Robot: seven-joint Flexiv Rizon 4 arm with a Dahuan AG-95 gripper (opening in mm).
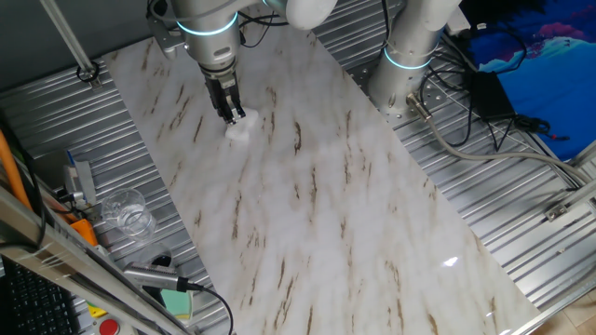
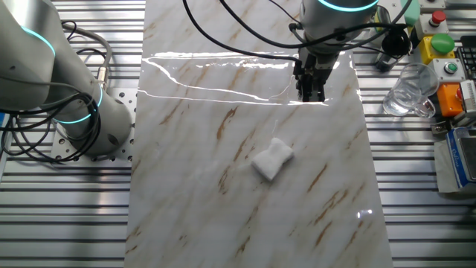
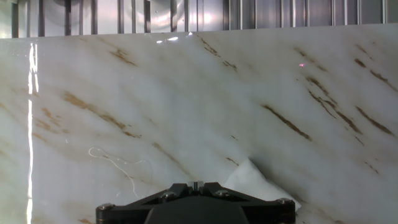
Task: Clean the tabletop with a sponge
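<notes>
While the ribbed grey metal bench (image 1: 521, 195) carries everything, the biggest thing on it is the long glossy white-marble slab w/ brown streaks, i.e. the worktop (image 1: 326, 214) to be cleaned; it runs lengthwise across both fixed views. No obvious dirt shows on it, only glare bands and, in the hand view, a thin pale squiggle (image 3: 118, 163) that may be a thread or smear; can't tell which.

Next in size, the white robot arm (image 1: 209, 23) w/ cyan ring reaches in over the slab's far end, wrist pointing straight down, prob. so the fingers can come onto a flat-lying item from above. A second white arm base (image 1: 410, 51) stands off the slab at the side.

Off to the edge sit a clear glass cup (image 1: 128, 212) and a pale green block w/ dark top (image 1: 175, 300), both on the ribs, apart from the slab.

Smaller: the dark two-finger claw (image 1: 229, 112). Fingers hang well above the slab; they're closed together, with nothing between them.

Smallest: the small soft white sponge (image 2: 272, 160), irregular block, lying flat on the marble. One fixed view puts it right at the fingertips; the other shows clear slab between claw (image 2: 311, 91) and sponge, so it isn't gripped. Hand view has a sponge corner (image 3: 258, 183) just ahead of the housing. Judgement: pickup not yet done.
</notes>
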